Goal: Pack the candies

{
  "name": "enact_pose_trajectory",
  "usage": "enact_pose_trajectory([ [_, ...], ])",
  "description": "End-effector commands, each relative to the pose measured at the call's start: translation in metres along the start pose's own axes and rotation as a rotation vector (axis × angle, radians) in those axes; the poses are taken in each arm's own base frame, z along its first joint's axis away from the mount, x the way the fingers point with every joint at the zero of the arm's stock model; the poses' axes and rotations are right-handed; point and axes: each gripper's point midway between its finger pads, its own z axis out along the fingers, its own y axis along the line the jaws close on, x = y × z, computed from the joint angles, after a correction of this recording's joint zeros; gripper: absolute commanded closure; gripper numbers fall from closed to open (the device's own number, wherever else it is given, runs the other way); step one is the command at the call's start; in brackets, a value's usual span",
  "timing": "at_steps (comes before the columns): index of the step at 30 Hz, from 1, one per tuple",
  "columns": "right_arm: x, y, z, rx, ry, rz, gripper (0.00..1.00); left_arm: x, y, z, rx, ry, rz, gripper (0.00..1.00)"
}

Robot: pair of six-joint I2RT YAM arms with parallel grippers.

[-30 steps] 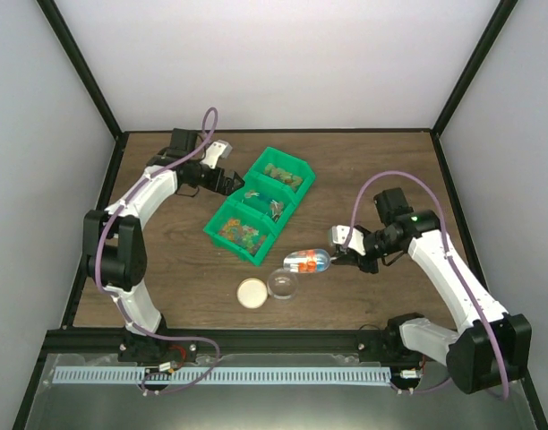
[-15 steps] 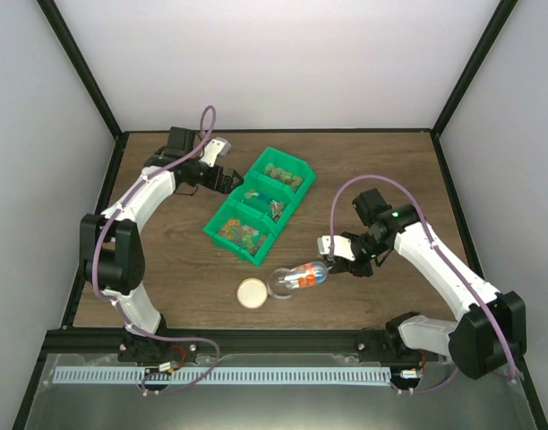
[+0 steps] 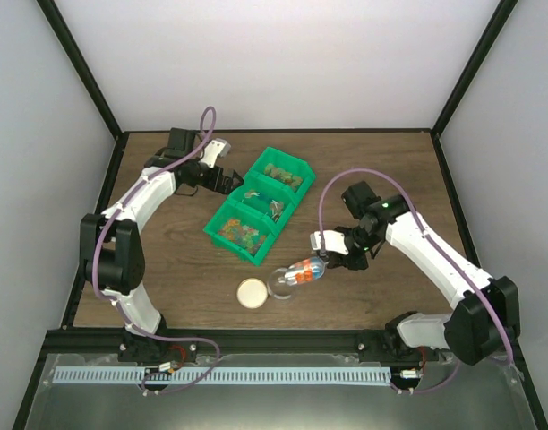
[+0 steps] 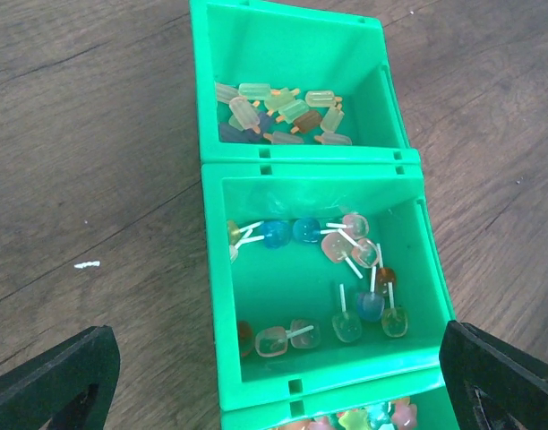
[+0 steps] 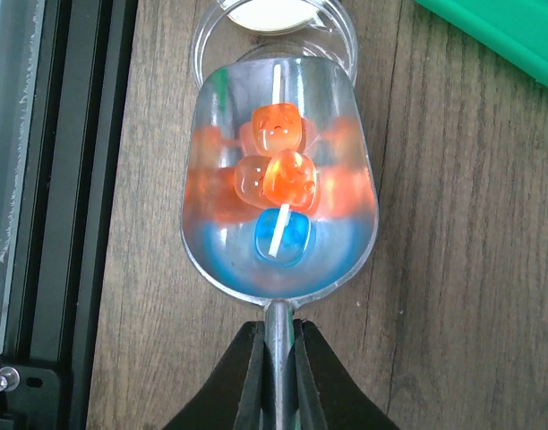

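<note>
My right gripper point(image 5: 276, 336) is shut on the handle of a metal scoop point(image 5: 346, 134). Its bowl holds a few candies point(image 5: 278, 170), orange ones and a blue one. The scoop's front lip hangs over the mouth of the clear round jar point(image 5: 201, 40). From above, the scoop point(image 3: 305, 269) reaches left to the jar point(image 3: 279, 285), with my right gripper point(image 3: 335, 257) behind it. More candies point(image 4: 350, 260) lie in the green bins point(image 4: 216, 269). My left gripper point(image 4: 278, 358) hovers wide open above those bins, holding nothing, and appears in the top view point(image 3: 224, 179) at the bins' left side.
The tan round lid point(image 3: 252, 292) lies flat just left of the jar. The green bins point(image 3: 283, 193) form a diagonal row of three compartments, each with sweets. A black frame rail point(image 5: 59, 224) runs along the table's near edge, close to the jar.
My right arm has turned the loaded scoop slightly toward the table's near edge, bringing its lip over the jar. The left arm has barely moved.
</note>
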Motion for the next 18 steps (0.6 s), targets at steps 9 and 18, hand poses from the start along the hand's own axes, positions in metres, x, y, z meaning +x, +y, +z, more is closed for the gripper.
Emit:
enact_pose_trajectory([
  [9,-0.0122,-0.0057,-0.0079,0.005,0.078,-0.045,0.99,-0.0025,0.0031,-0.0057,-0.011,-0.027,-0.015,0.00],
  [18,-0.0134,-0.0093,-0.0109,0.006,0.096,-0.025,0.99,-0.0036,0.0026,-0.0064,-0.003,-0.038,-0.030,0.00],
])
